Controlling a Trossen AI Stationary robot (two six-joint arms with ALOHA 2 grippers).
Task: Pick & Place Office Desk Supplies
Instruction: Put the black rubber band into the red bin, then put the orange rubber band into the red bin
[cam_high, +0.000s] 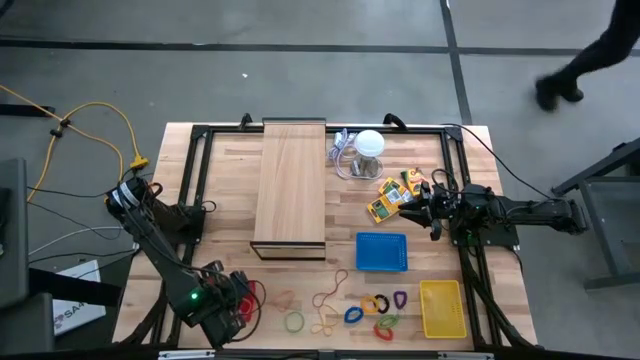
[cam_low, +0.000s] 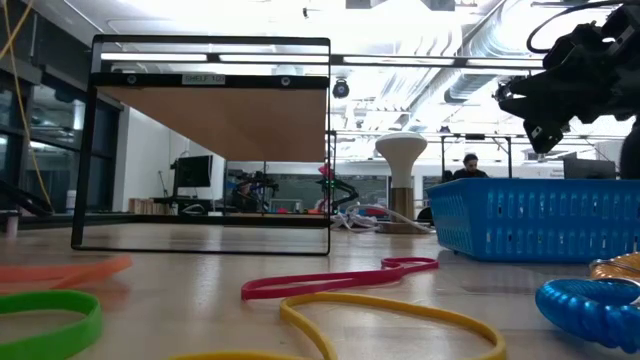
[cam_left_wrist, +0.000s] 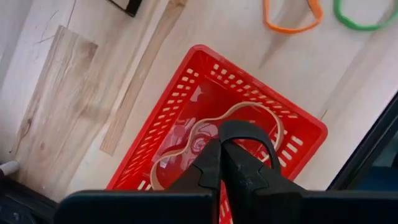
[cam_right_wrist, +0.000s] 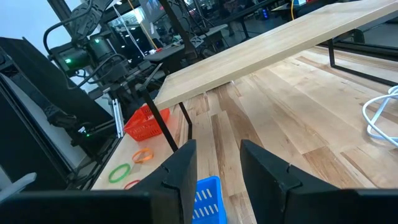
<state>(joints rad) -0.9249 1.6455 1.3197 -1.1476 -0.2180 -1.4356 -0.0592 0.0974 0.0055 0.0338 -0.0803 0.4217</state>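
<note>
My left gripper (cam_high: 232, 303) hangs shut over a red basket (cam_left_wrist: 163, 124) at the table's near left corner, with a black rubber band (cam_left_wrist: 264, 140) at its fingertips. A tan rubber band (cam_left_wrist: 249, 109) lies on the basket's floor. Orange (cam_left_wrist: 292, 25) and green (cam_left_wrist: 357, 22) bands lie on the table beside the basket. More bands (cam_high: 328, 292) and coloured loop clips (cam_high: 375, 305) lie along the near edge. Yellow-orange packs (cam_high: 390, 200) lie in front of my right gripper (cam_right_wrist: 214, 168), which is open, level and holds nothing. My left gripper pinches the black rubber band at one end of its loop (cam_left_wrist: 233, 126) between its shut fingertips. The fingers come from above, pointing steeply down. The rest of the loop curves out to one side of the fingers, above the red basket's inside.
A pale wooden board on a black frame (cam_high: 290, 185) stands mid-table. A white ball-like object with a grey cable (cam_high: 370, 143) is to the right of it. A blue basket (cam_high: 382, 252) and a yellow basket (cam_high: 442, 308) stand near right. A person (cam_high: 590, 60) walks beyond the table.
</note>
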